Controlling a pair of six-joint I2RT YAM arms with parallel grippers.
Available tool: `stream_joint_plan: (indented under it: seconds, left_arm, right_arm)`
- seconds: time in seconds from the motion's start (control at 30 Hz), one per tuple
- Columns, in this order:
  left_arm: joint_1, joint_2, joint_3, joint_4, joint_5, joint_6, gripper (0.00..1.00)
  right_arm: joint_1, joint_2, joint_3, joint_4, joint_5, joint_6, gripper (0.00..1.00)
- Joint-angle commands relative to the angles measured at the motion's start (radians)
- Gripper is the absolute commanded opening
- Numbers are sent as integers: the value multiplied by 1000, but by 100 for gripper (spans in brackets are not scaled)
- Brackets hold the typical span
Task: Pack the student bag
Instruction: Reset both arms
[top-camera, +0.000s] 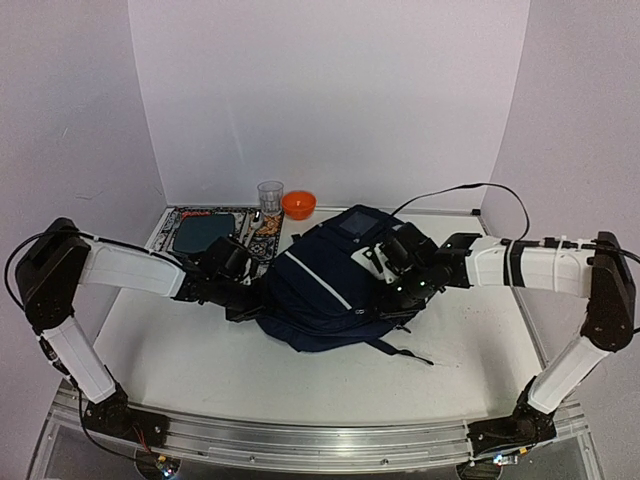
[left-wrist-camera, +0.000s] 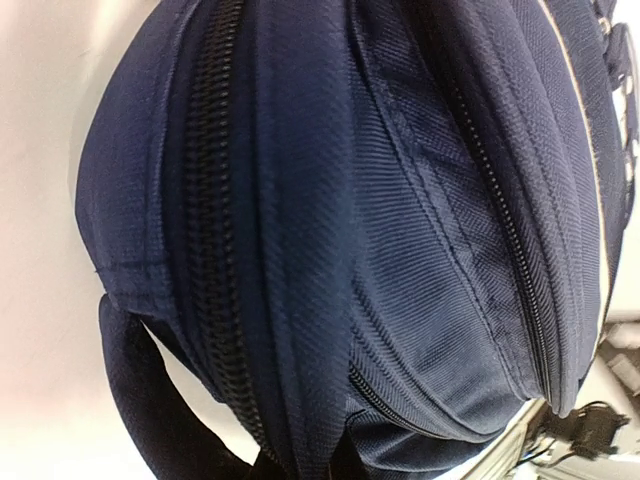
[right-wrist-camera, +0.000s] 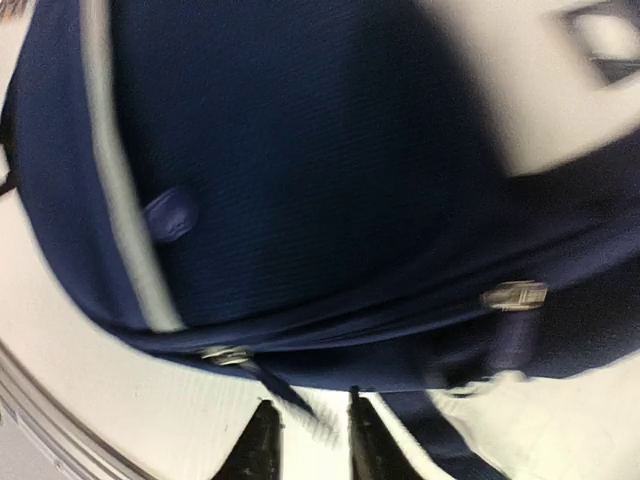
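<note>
Bag (top-camera: 320, 285) lies mid-frame on the table (top-camera: 170, 350), long axis running upper right to lower centre. My left pincer (top-camera: 240, 297) is clenched at its left flank; on what, I can't tell. My right pincer (right-wrist-camera: 308, 435) is slightly parted and empty, just below a zip pull (right-wrist-camera: 226, 353).

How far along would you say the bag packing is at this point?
Done: nothing visibly packed; the student bag lies with visible zips closed. In hand: left gripper shut at its side, right gripper open by a zip pull. Left: glass and orange bowl wait behind.
</note>
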Motion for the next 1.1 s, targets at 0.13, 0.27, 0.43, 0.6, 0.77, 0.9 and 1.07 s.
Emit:
stream_joint_plan:
  seconds: [0.13, 0.27, 0.43, 0.6, 0.77, 0.9, 1.07]
  left_arm:
    - [-98, -207, -65, -134, -92, 72, 13]
    - [-95, -290, -58, -142, -164, 100, 35]
    - [59, -346, -12, -176, -187, 142, 61]
    - [259, -388, 67, -226, -275, 236, 86]
    - [435, -464, 136, -247, -331, 284, 100]
    - [490, -551, 164, -252, -440, 353, 100]
    - [492, -685, 182, -253, -585, 459, 99]
  right_arm:
    - [-42, -147, 81, 6, 288, -69, 72]
    - [-73, -154, 85, 76, 360, -98, 85]
    - [-163, -177, 50, 225, 405, -132, 91]
    - [-307, -256, -16, 357, 408, -161, 97]
    - [-445, -425, -91, 395, 460, -200, 98]
    - [-479, -608, -150, 397, 573, -288, 98]
    - [-479, -846, -215, 395, 664, -396, 98]
